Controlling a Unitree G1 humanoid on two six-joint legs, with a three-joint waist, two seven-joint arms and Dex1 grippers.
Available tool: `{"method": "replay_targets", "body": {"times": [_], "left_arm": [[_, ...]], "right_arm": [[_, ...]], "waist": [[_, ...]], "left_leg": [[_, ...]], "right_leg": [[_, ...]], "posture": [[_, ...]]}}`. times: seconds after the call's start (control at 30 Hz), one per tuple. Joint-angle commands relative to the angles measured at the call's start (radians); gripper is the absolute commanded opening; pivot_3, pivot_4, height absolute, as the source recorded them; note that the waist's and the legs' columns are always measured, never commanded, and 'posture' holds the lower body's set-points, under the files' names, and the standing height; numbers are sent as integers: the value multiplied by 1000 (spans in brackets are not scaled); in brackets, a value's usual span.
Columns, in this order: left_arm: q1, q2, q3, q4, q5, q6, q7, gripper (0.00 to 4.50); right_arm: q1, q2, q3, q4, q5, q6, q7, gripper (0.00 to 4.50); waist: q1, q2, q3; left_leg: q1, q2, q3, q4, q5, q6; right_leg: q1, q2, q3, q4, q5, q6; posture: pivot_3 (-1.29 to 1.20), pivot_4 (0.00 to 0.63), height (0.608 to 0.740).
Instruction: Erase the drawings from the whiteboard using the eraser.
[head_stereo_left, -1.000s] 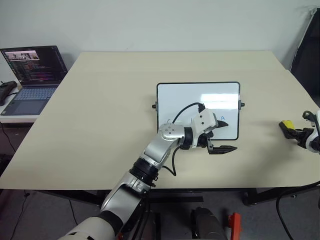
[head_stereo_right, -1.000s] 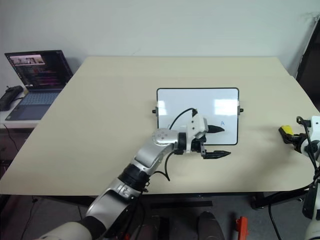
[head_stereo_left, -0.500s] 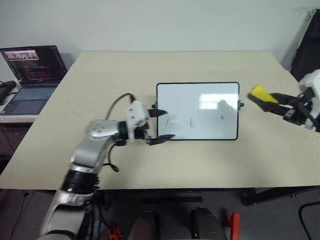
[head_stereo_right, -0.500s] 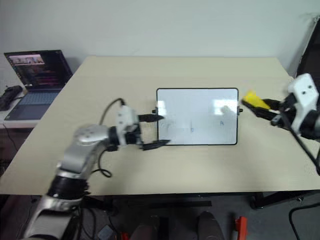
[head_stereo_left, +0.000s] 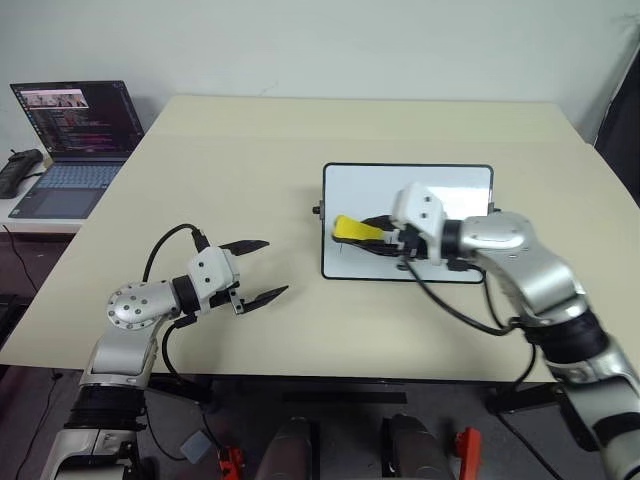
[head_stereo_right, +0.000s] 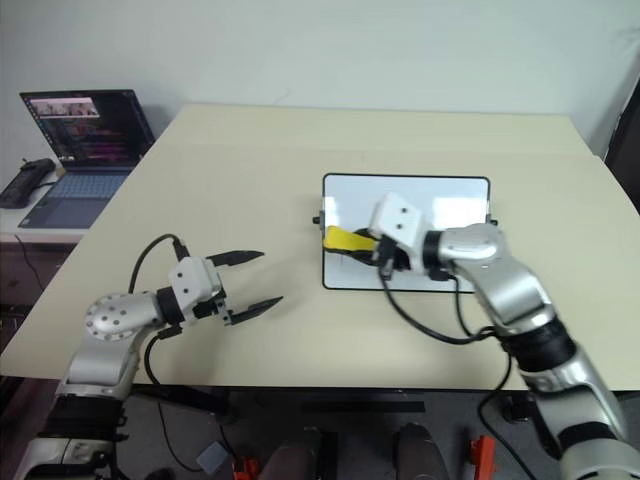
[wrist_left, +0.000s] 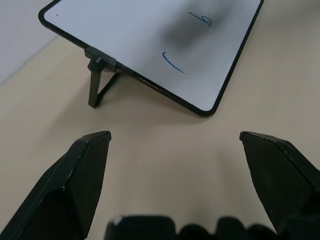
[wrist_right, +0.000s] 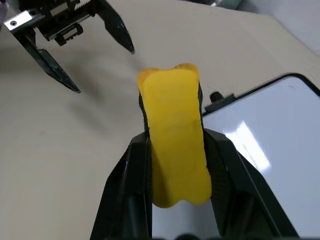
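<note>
Beige tabletop carries our whiteboard, propped near centre-right with drawings on its lower left part. Our right end effector grips the eraser over the board's left edge, long axis pointing left; the marks lie just beneath and right of it. Our left end effector stands spread and empty, well left of the board.
</note>
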Motion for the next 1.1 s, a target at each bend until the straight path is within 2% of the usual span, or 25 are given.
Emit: {"method": "replay_targets", "body": {"times": [0.03, 0.13, 0.27, 0.57, 0.83, 1.0, 1.1], "left_arm": [[4, 4, -5, 24, 15, -50, 19, 4500], [-2, 0, -13, 26, 15, -49, 24, 4500], [-3, -2, -26, 23, 19, -42, 36, 4500], [0, 0, -45, 4, 19, -22, 48, 4500], [-14, 4, -42, -4, 17, -4, 52, 4500], [-7, 11, -40, -18, 6, 16, 38, 4500], [-12, 19, -40, -15, 4, 25, 29, 4500]], "right_arm": [[-66, 23, 82, 153, -185, -194, -59, 1102], [-103, 81, 70, 270, -224, -244, -108, 1102], [-111, 98, 72, 358, -287, -304, -126, 1102], [-94, 118, 70, 411, -332, -249, -114, 1102], [-41, 140, 134, 430, -376, -187, -50, 1101], [4, 137, 194, 413, -415, -165, 13, 1100], [28, 139, 211, 397, -426, -155, 33, 1099]], "waist": [[-2, 0, 0], [-2, 0, 0], [-4, 0, 0], [-5, 0, 0], [-6, -1, -2], [-7, -2, -3], [-7, -2, -2]], "left_leg": [[0, -1, 1, 0, 0, 0], [0, -1, 1, 0, 0, 0], [0, 0, 1, -1, 0, 0], [1, 0, 1, -1, 0, 0], [4, 0, 1, 1, 0, 0], [8, 1, 2, 1, 2, 1], [15, 2, 1, 1, 2, 1]], "right_leg": [[0, 0, 0, 0, 0, 0], [-1, 1, 0, 0, 0, -1], [-2, 2, 0, 1, 1, -1], [-2, 2, 0, 2, 1, -1], [-1, 2, 1, 7, 1, -2], [1, 4, 1, 12, 0, -3], [9, 5, 1, 12, -2, -2]], "posture": [[0, 150, 740], [0, 150, 740], [0, 150, 740], [0, 150, 740], [0, 150, 740], [0, 150, 740], [0, 150, 740]]}}
